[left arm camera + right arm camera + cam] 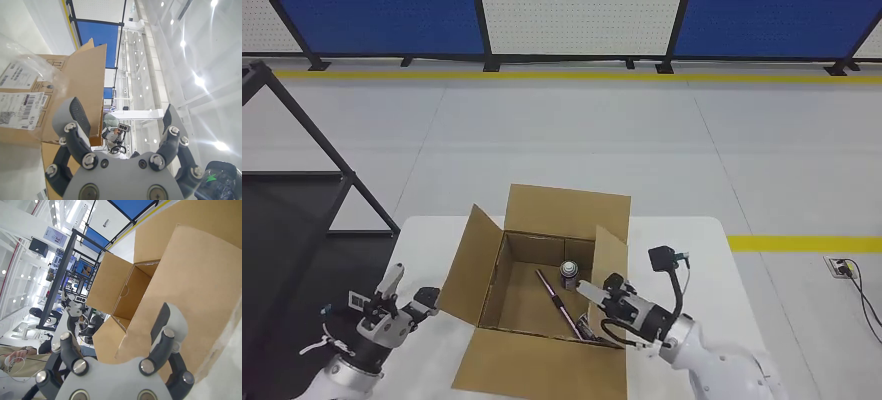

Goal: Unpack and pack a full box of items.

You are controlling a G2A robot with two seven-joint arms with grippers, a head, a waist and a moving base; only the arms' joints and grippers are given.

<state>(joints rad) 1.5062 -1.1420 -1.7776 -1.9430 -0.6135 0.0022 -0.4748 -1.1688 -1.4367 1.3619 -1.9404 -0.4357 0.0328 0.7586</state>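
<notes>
Now, 1 box (567, 205), 1 can (569, 268), left end effector (122, 108), right end effector (115, 311), both released

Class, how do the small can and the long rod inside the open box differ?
The can is short and round, standing upright; the rod is long and thin, lying slantwise. The can's top is pale; the rod is dark. Both sit inside the open box.
</notes>
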